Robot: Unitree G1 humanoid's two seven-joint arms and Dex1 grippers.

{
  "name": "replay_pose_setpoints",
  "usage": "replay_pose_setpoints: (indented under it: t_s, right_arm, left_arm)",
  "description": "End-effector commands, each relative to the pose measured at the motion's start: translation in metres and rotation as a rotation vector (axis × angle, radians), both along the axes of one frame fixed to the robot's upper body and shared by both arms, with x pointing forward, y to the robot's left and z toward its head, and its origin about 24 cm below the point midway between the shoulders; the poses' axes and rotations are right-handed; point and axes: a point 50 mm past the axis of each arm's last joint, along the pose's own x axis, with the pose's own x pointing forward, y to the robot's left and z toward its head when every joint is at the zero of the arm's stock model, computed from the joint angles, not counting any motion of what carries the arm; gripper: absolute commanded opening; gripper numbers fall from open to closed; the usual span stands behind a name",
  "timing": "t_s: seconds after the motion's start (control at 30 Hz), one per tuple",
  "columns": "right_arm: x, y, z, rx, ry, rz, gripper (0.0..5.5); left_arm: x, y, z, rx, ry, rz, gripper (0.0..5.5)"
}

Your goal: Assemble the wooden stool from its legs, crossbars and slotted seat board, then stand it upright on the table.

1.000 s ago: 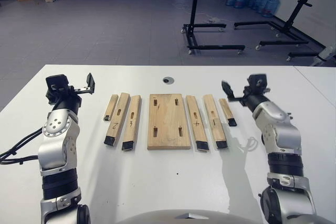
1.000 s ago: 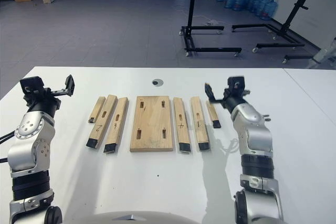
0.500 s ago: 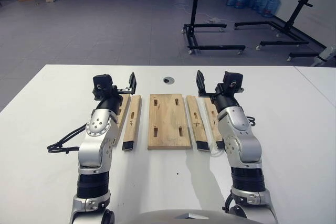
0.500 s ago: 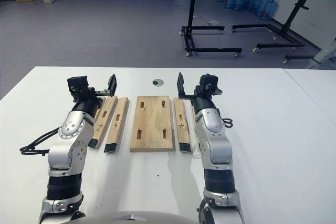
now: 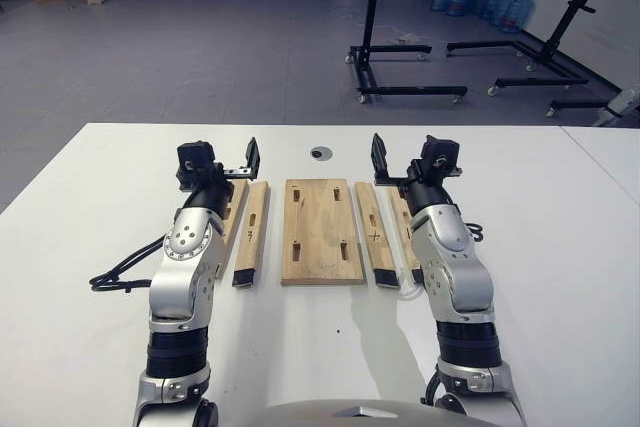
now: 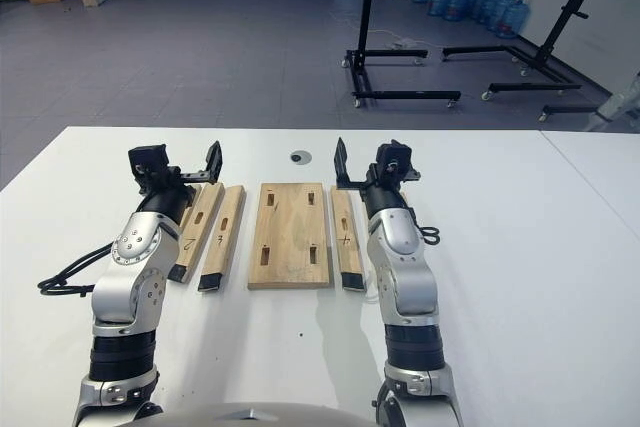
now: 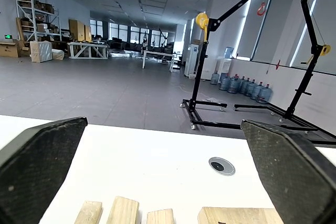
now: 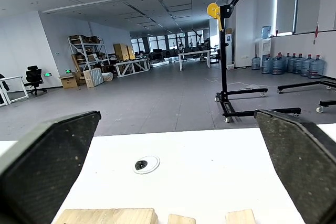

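Both forearms stretch forward low over the white table (image 5: 560,247), left gripper (image 5: 222,162) and right gripper (image 5: 405,169) spread wide, holding nothing, flanking the flat slotted seat board (image 5: 322,231); one leg (image 5: 374,232) is pen-marked "+", another leg (image 6: 190,244) "2".

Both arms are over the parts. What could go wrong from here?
1. The legs lie close beside the seat board; the open left gripper or right gripper could nudge a neighbour when closing on one.
2. Both arms cover the outer pieces in the head views, so a grasp there may be misjudged.
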Motion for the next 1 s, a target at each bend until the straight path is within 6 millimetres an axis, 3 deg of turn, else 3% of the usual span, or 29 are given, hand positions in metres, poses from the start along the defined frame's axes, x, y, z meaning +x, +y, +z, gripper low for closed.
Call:
replay_pose_setpoints:
  t_s: [0.03,0.07,0.1,0.2,0.27,0.37,0.5,0.63,1.0]
  right_arm:
    - [0.000,-0.001,0.000,0.000,-0.004,0.000,5.40]
    - [0.002,-0.007,0.005,-0.003,-0.014,-0.003,5.40]
    - [0.008,-0.025,0.017,-0.006,-0.034,-0.017,5.40]
    - [0.028,-0.091,0.043,-0.115,0.032,-0.054,5.40]
    - [0.032,-0.114,0.016,-0.262,0.216,-0.011,5.40]
    - [0.027,-0.119,-0.040,-0.338,0.445,0.075,5.40]
    - [0.025,-0.124,-0.072,-0.292,0.542,0.070,5.40]
    - [0.027,-0.129,-0.077,-0.252,0.547,0.028,5.40]
    - [0.019,-0.117,-0.102,-0.260,0.643,0.054,5.22]
  left_arm:
    - [0.001,-0.001,0.003,0.014,-0.015,0.007,5.39]
    - [0.002,0.004,0.006,0.014,-0.024,0.030,5.39]
    - [0.003,0.022,0.011,0.020,-0.035,0.095,5.39]
    - [-0.003,0.088,0.021,0.045,-0.037,0.281,5.39]
    - [-0.007,0.108,0.011,0.101,0.017,0.315,5.39]
    - [-0.008,0.100,-0.004,0.126,0.062,0.282,5.39]
    - [-0.008,0.091,-0.011,0.119,0.074,0.265,5.39]
    - [-0.008,0.090,-0.011,0.119,0.076,0.262,5.39]
    - [-0.007,0.088,-0.010,0.114,0.074,0.261,5.40]
